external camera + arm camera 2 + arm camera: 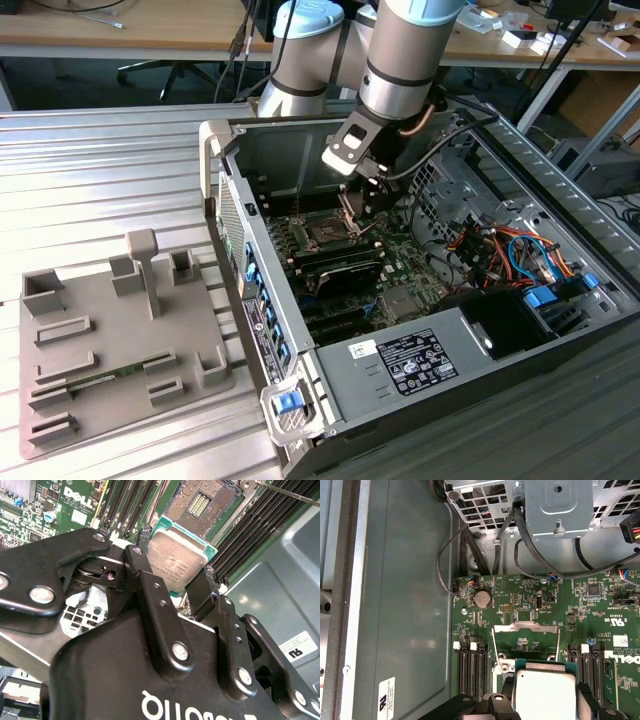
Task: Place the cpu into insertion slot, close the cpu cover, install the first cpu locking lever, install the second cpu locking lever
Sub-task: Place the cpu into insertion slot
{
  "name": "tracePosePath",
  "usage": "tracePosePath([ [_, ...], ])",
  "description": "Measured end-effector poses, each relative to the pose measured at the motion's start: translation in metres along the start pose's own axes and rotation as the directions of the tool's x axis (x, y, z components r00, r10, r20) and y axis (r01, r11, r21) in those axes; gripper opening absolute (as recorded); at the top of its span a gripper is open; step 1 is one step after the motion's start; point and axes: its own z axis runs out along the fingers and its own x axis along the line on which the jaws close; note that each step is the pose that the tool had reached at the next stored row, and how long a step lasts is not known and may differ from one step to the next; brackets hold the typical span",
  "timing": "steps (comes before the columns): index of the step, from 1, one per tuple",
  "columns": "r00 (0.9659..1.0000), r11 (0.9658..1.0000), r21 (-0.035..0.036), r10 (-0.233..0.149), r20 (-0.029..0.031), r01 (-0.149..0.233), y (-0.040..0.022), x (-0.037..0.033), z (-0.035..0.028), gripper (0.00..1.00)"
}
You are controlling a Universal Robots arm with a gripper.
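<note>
Clamping the cpu [177,562] by opposite edges between the jaws, silvery top plain in both wrist views. Hangs over the near edge of the open insertion slot [202,505], gold contacts bare. Contact with the slot impossible to judge. Underside hidden; too small to make out in the exterior view, under the arm [395,70] inside the computer case [350,400].

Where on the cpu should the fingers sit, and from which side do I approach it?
Grip the cpu by two opposite thin edges, coming from its silvery top side, as the gripper holds it now: it is flat and square, leaving the underside free for the socket.
</note>
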Motion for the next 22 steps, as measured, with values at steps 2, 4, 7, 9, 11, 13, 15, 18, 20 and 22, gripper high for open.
tracePosePath([
  [2,1.0000,1.0000,0.0000,0.000,0.0001,0.000,-0.0003,0.0000,0.0003,0.55],
  [4,1.0000,1.0000,0.0000,0.000,0.0000,0.000,-0.0005,0.0000,0.0006,0.55],
  [7,1.0000,1.0000,0.0000,0.000,0.0000,0.000,-0.0010,0.0000,0.0014,0.55],
  [9,1.0000,1.0000,-0.0001,0.000,0.0000,0.000,-0.0012,-0.0001,0.0017,0.55],
  [11,1.0000,1.0000,0.0000,0.000,0.0000,0.000,-0.0015,-0.0001,0.0021,0.55],
  [13,1.0000,1.0000,0.0000,0.000,0.0000,0.000,-0.0018,-0.0001,0.0025,0.55],
  [15,1.0000,1.0000,0.0000,0.000,0.0000,0.000,-0.0022,-0.0001,0.0031,0.55],
  [18,1.0000,1.0000,-0.0001,0.000,0.0000,0.000,-0.0025,-0.0001,0.0035,0.55],
  [20,1.0000,1.0000,0.0000,0.000,0.0000,0.000,-0.0027,-0.0001,0.0038,0.55],
  [22,1.0000,1.0000,-0.0001,0.000,-0.0001,0.000,-0.0031,-0.0001,0.0042,0.55],
])
